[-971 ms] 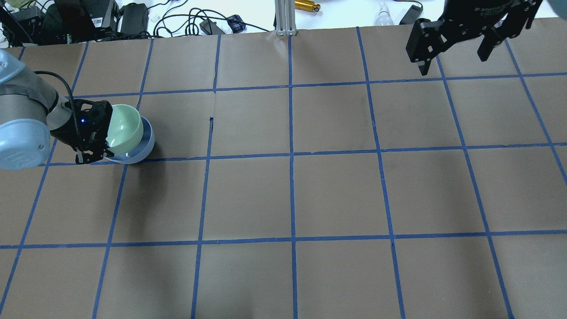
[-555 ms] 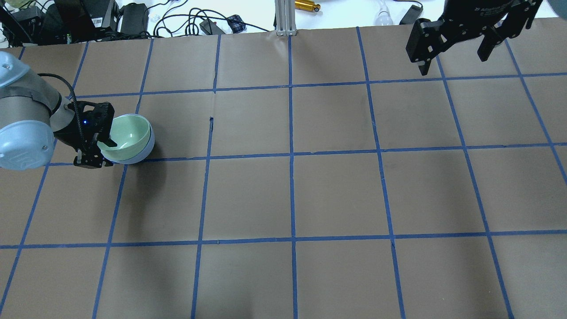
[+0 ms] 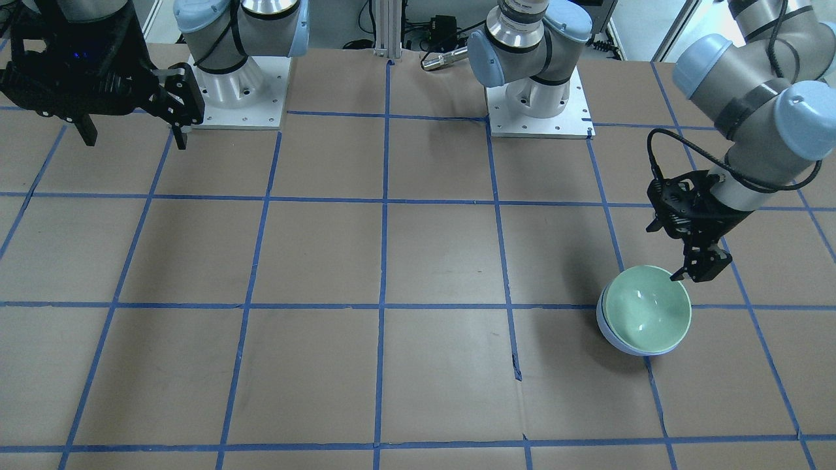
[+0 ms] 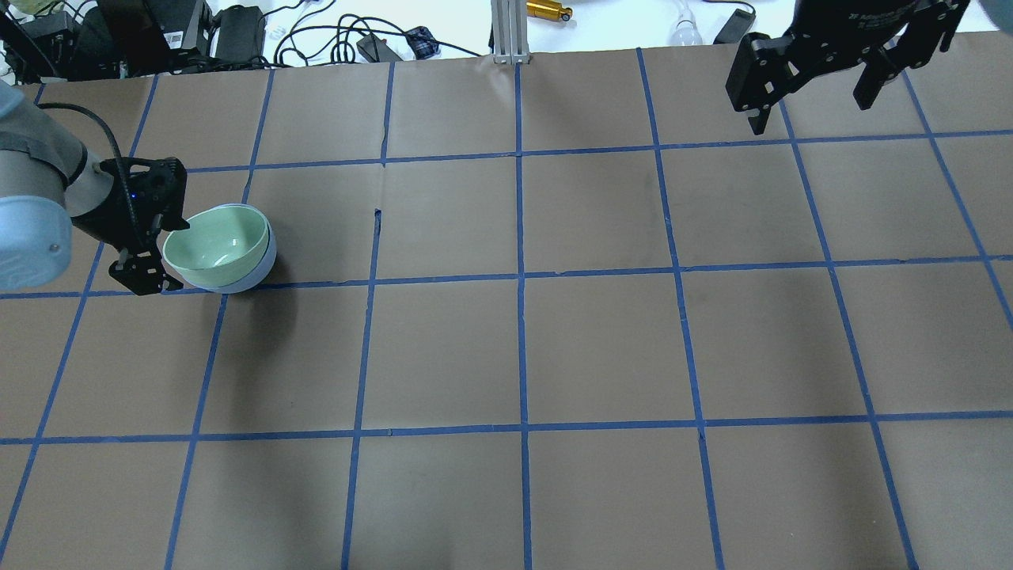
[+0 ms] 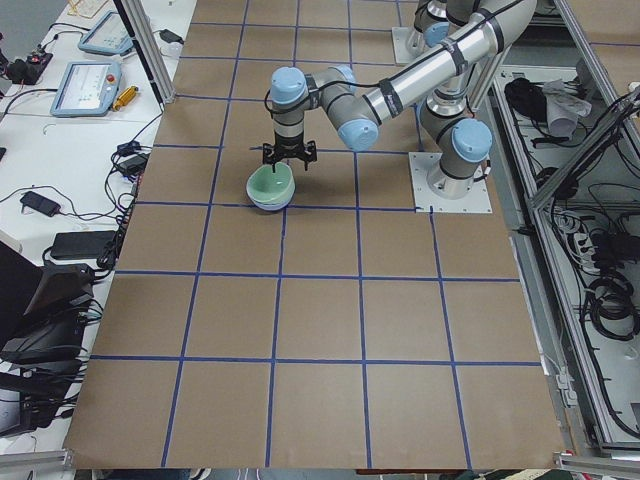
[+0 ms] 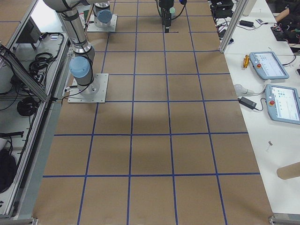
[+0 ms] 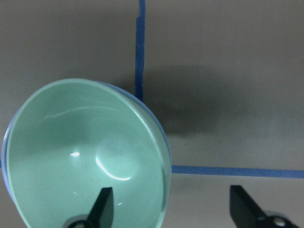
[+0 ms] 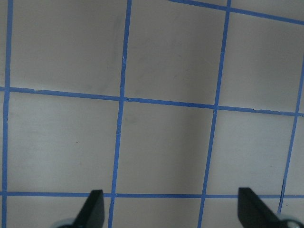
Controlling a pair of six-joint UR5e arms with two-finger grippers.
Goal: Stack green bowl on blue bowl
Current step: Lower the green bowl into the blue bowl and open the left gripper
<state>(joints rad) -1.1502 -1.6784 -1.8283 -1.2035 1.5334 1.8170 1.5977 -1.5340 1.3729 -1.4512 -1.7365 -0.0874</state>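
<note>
The green bowl (image 4: 218, 244) sits upright, nested inside the blue bowl (image 4: 263, 263), at the table's left. Both show in the front view, green bowl (image 3: 646, 314) over blue bowl (image 3: 607, 329). My left gripper (image 4: 165, 255) is open at the bowls' left rim and holds nothing. In the left wrist view, one of its fingers (image 7: 102, 207) hangs over the green bowl (image 7: 80, 156) and the other stands outside it, with the blue bowl's rim (image 7: 151, 111) peeking out behind. My right gripper (image 4: 815, 91) is open and empty, high over the far right corner.
The table is brown paper with a blue tape grid (image 4: 520, 277). Cables and power bricks (image 4: 237, 32) and an aluminium post (image 4: 506, 32) line the far edge. The two arm bases (image 3: 235, 98) (image 3: 539, 104) stand on the robot's side.
The green bowl was tilted in my left gripper over the blue bowl; now it sits level inside it. The left gripper has let go and risen a little. The right arm is still.
</note>
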